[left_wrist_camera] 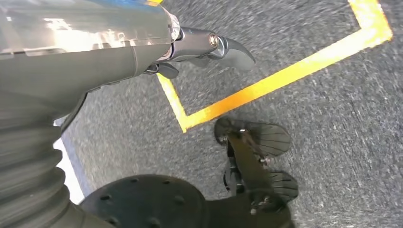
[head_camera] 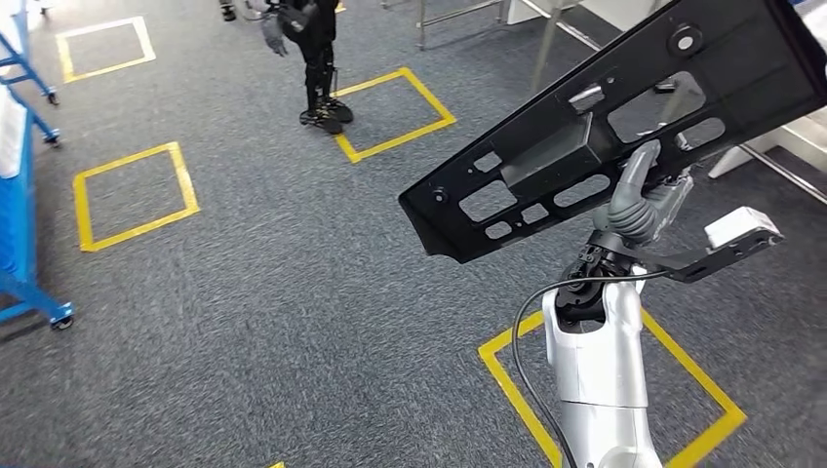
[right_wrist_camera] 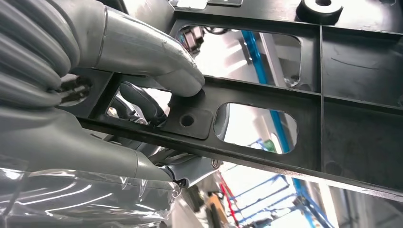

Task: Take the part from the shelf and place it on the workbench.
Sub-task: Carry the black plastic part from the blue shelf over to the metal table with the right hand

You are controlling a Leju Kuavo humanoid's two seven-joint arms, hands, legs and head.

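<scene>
The part [head_camera: 605, 136] is a long black plastic panel with several rectangular cut-outs, held tilted in the air at the right of the head view. My right hand [head_camera: 639, 210] grips it from below along its lower edge, fingers behind it. In the right wrist view the thick grey thumb [right_wrist_camera: 157, 61] presses on a rib of the panel [right_wrist_camera: 351, 142], with dark fingers behind it. My left hand [left_wrist_camera: 204, 47] hangs over the carpet, holding nothing, thumb stretched out.
Grey carpet carries yellow taped squares [head_camera: 132, 195]. A blue wheeled rack [head_camera: 19, 195] stands at the left edge. A dark robot [head_camera: 312, 58] stands at the far top. Metal legs [head_camera: 546, 39] and a white bench edge [head_camera: 780, 146] lie to the right.
</scene>
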